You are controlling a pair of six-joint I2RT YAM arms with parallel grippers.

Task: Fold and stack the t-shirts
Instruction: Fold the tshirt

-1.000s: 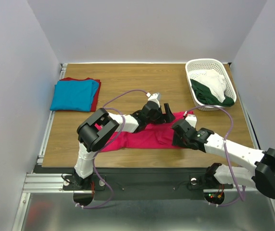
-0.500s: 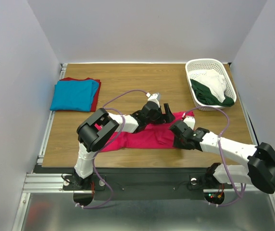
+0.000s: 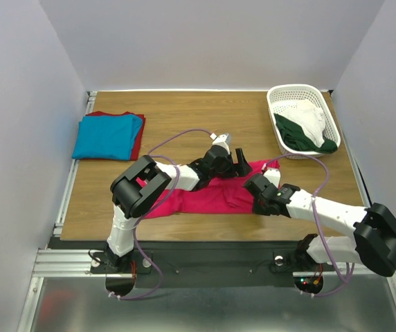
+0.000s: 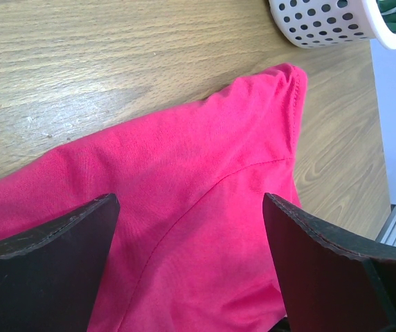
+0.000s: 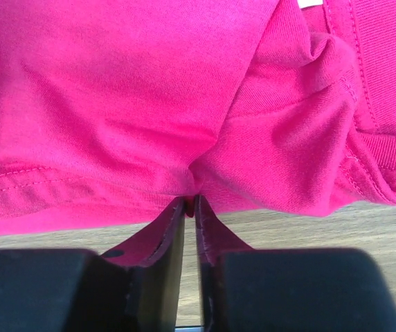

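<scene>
**Item 1. Crimson-pink t-shirt** (image 3: 205,197): lies spread, part-crumpled, on the middle of the wooden table (image 3: 177,114). Its long near edge runs close to the table's near edge. A stitched hem shows along that edge in the right wrist view. One sleeve (image 4: 281,104) reaches toward the basket, its stitched cuff flat on the wood and apart from the basket wall.

**Item 2. Right gripper** (image 5: 190,207): its fingers are drawn almost together, pinching the shirt's hem edge, and the cloth puckers into the narrow slot between them.

**Item 3. Left gripper** (image 4: 187,207): its fingers are spread wide over the shirt's shoulder area, near the sleeve seam, with nothing between them.

**Item 4. Turquoise-blue t-shirt** (image 3: 106,136): folded at the far left of the table. It lies on a dark red t-shirt (image 3: 138,142), which shows only as a border at the far and right sides. The stack sits just beside the table's left edge.

**Item 5. White perforated basket** (image 3: 298,90): stands at the far right corner and holds a white garment (image 3: 309,117) and a dark green garment (image 3: 298,137).

**Open room:** bare wood lies between the stack and the pink shirt, and along the far strip up to the basket.

**Labels:** a white sliver (image 5: 311,3) shows by the ribbed neckband. No writing can be read on it.
</scene>
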